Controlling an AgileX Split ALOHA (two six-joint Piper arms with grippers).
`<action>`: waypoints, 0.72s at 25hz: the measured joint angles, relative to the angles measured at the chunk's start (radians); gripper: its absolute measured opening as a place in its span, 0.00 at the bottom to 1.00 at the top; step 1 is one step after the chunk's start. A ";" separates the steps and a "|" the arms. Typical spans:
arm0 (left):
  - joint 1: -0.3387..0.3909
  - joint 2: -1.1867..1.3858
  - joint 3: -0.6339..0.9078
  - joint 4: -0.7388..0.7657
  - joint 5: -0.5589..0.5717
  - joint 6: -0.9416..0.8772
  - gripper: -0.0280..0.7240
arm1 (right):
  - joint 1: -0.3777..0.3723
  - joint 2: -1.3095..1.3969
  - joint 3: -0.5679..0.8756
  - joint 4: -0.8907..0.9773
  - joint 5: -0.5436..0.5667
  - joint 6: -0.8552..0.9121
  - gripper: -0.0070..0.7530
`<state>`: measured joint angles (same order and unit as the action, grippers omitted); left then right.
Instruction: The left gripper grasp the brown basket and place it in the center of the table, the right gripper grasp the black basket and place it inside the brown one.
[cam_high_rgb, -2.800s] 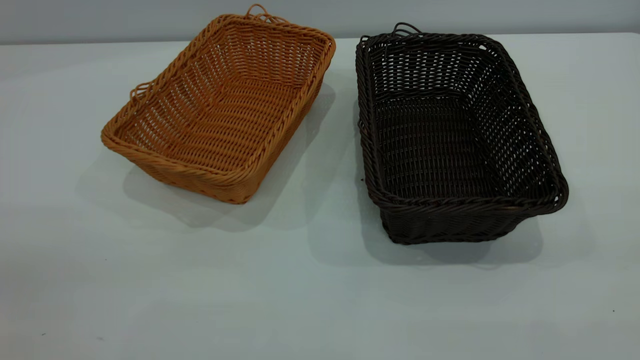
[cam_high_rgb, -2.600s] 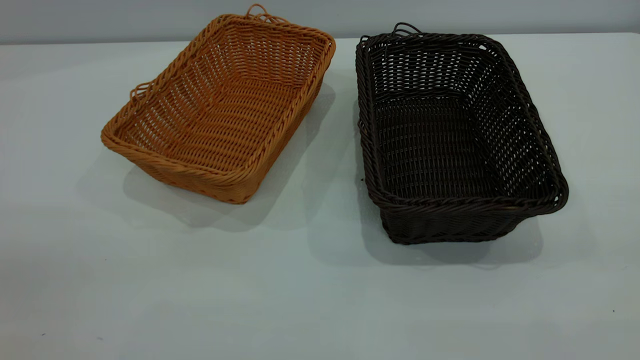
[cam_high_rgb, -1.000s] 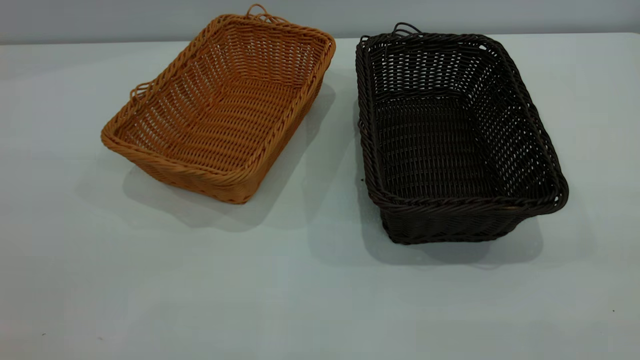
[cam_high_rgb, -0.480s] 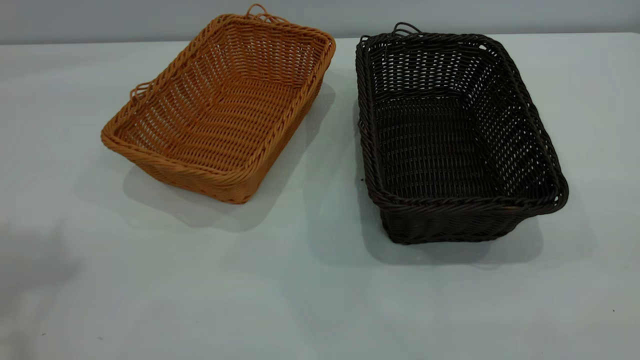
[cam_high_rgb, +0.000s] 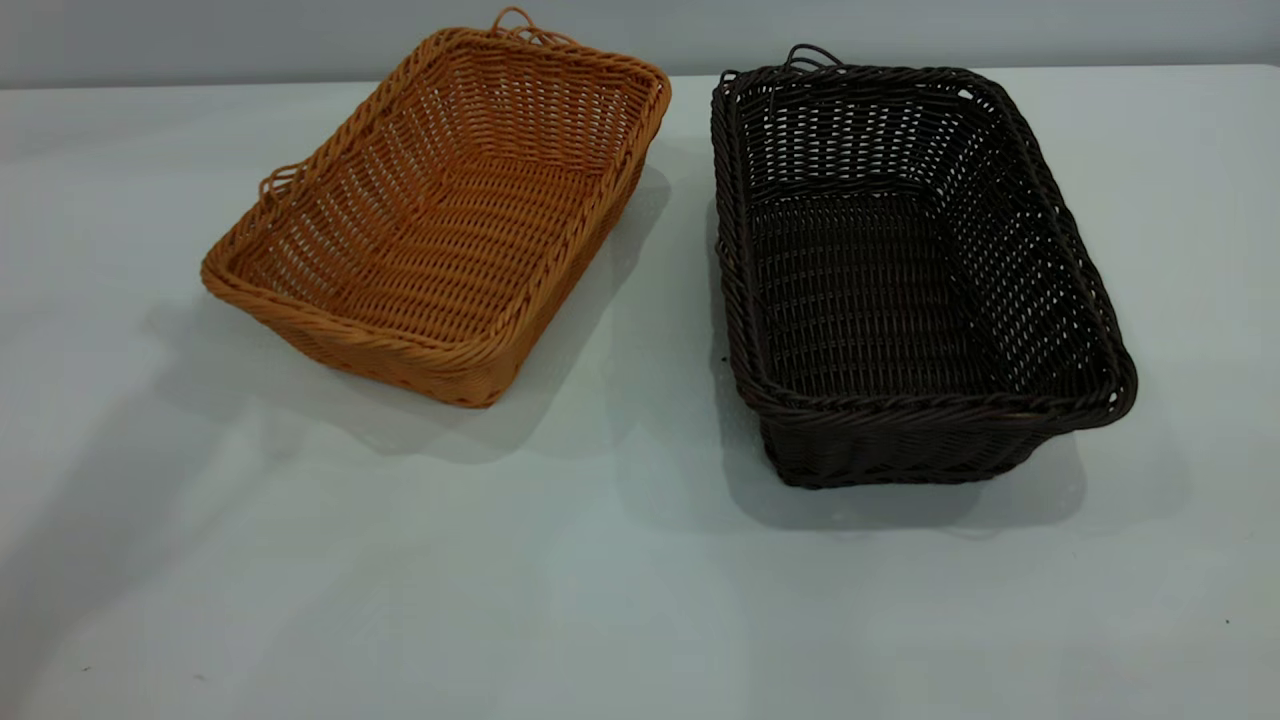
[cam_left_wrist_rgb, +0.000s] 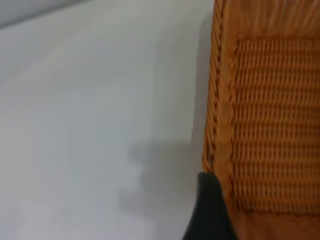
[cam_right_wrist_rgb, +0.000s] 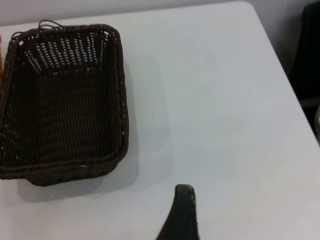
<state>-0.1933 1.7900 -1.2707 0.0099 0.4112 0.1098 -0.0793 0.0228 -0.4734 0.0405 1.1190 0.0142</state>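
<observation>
Sits at the left of the table (cam_high_rgb: 640, 600), tilted: the brown basket (cam_high_rgb: 440, 215), long way running near-left to far-right. Stands just beside it on the right, not touching: the black basket (cam_high_rgb: 910, 270), long way near to far. Hangs close over the brown basket's rim in the left wrist view: the left gripper (cam_left_wrist_rgb: 210, 215). Can't tell if open or closed. Same for the right gripper (cam_right_wrist_rgb: 182, 215), well apart from the black basket. Nothing picked up yet.

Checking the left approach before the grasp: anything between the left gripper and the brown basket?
Nothing visible. In the left wrist view the left gripper's fingertip sits just beside the brown basket's rim, with only bare table around. The black basket stands apart.
</observation>
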 joint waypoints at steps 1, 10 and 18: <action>0.000 0.046 -0.031 0.000 0.001 0.002 0.69 | 0.000 0.015 -0.001 -0.002 -0.001 0.007 0.81; 0.000 0.349 -0.213 -0.026 0.000 0.004 0.69 | 0.000 0.309 -0.122 -0.018 -0.032 0.053 0.79; 0.000 0.528 -0.312 -0.026 -0.002 0.007 0.69 | 0.000 0.682 -0.139 0.067 -0.187 0.042 0.79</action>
<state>-0.1933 2.3182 -1.5830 -0.0160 0.4091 0.1164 -0.0793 0.7047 -0.6127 0.1073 0.9323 0.0563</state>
